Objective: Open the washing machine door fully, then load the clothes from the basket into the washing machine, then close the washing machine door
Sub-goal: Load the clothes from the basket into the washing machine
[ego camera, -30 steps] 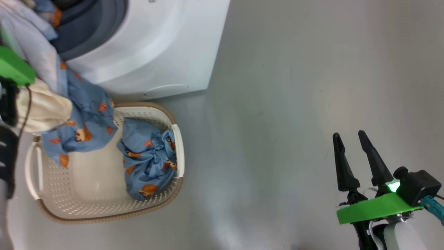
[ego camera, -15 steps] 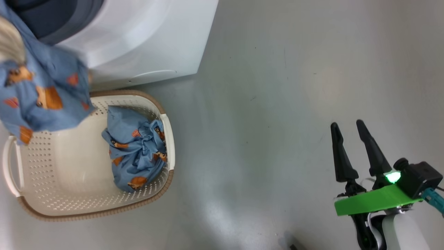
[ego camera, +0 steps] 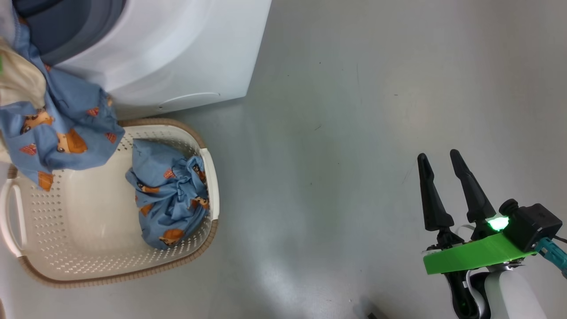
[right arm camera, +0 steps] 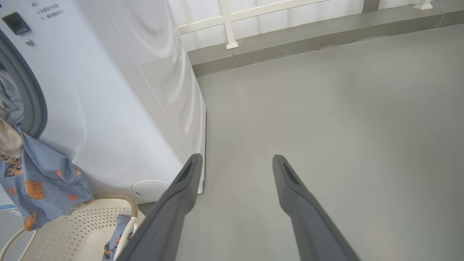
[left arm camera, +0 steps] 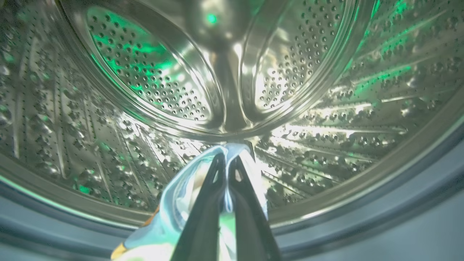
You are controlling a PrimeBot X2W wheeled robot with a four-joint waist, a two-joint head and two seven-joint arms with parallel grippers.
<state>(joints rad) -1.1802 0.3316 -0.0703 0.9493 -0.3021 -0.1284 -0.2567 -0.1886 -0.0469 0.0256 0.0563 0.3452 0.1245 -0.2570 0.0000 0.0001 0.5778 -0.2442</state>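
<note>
Left wrist view: the left gripper point(left arm camera: 227, 159) is seen inside the steel drum point(left arm camera: 152, 83), jaws pinched narrow on a fold of the clothes point(left arm camera: 170, 206), low centre of frame. In head view the rest of that blue bear-print cloth point(ego camera: 62, 128), w/ a cream piece point(ego camera: 17, 84), is draped out of the washing machine point(ego camera: 177, 53) at upper left. Its tail is hung over the basket point(ego camera: 208, 177). A second bundle point(ego camera: 166, 195) is left in the basket's right end. The right gripper point(ego camera: 437, 155) is held idle at lower right, jaws moderately apart, nothing between.

Step judged: cloth being fed into the drum. To be done well, the fold should be carried deeper & lower before release, so the tail is dragged clear of the gasket point(left arm camera: 398, 221); otherwise it could be trapped by the door later.

Vs. 0.5 s ago: the cloth was motion-blurred and is now sharp; the cream piece is more exposed at the left edge. The slight frame shift is put down to cam movement.
</note>
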